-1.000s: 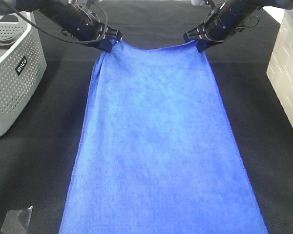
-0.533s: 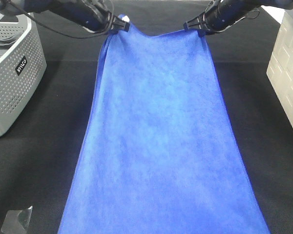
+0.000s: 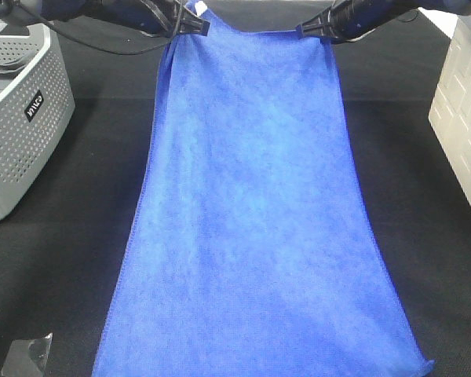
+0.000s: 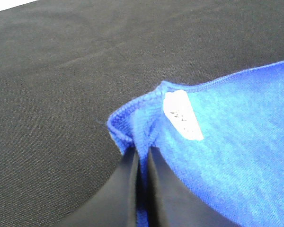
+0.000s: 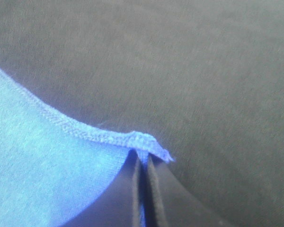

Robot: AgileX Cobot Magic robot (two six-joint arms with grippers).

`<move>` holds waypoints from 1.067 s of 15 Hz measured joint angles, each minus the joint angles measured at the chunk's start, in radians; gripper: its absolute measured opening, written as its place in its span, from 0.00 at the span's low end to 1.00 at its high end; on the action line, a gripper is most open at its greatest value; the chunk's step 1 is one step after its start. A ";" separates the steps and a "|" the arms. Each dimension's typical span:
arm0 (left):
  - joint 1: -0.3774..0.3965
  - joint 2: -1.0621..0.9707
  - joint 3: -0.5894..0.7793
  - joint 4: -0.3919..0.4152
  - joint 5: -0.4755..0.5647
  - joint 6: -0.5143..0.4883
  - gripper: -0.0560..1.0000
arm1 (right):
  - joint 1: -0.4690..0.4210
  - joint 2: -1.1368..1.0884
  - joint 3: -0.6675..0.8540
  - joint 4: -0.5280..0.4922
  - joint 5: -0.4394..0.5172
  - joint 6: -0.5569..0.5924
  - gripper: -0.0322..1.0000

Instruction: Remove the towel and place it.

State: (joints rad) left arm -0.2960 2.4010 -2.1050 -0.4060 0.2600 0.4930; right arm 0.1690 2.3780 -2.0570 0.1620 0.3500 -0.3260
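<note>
The towel [image 3: 255, 204], a long royal-blue cloth, is stretched down the middle of the black table, its far end held up in the air and its near end at the front edge of the exterior view. My left gripper [image 3: 190, 23] is shut on its far left corner, and my right gripper [image 3: 312, 31] is shut on its far right corner. In the left wrist view the black fingers [image 4: 132, 189] pinch the hemmed towel [image 4: 227, 142] corner beside a small white tag [image 4: 182, 115]. The right wrist view shows the fingers [image 5: 154, 194] closed on the towel [image 5: 47, 165] hem.
A grey perforated basket [image 3: 20, 118] stands at the left edge of the table. A white brick-patterned box [image 3: 463, 110] stands at the right edge. A small clear scrap [image 3: 27, 355] lies at the front left. Black tabletop [image 3: 424, 236] shows on both sides of the towel.
Both grippers have pulled the towel's far corners farther back, away from the table's front. The towel has slid along and its far edge is drawn straighter.
</note>
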 joint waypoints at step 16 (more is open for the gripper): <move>0.000 0.165 0.000 0.001 -0.081 0.002 0.08 | 0.000 0.148 0.000 0.044 -0.064 0.001 0.03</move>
State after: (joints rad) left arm -0.2960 2.5660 -2.1050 -0.4050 0.1790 0.4950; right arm 0.1690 2.5260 -2.0570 0.2060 0.2860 -0.3250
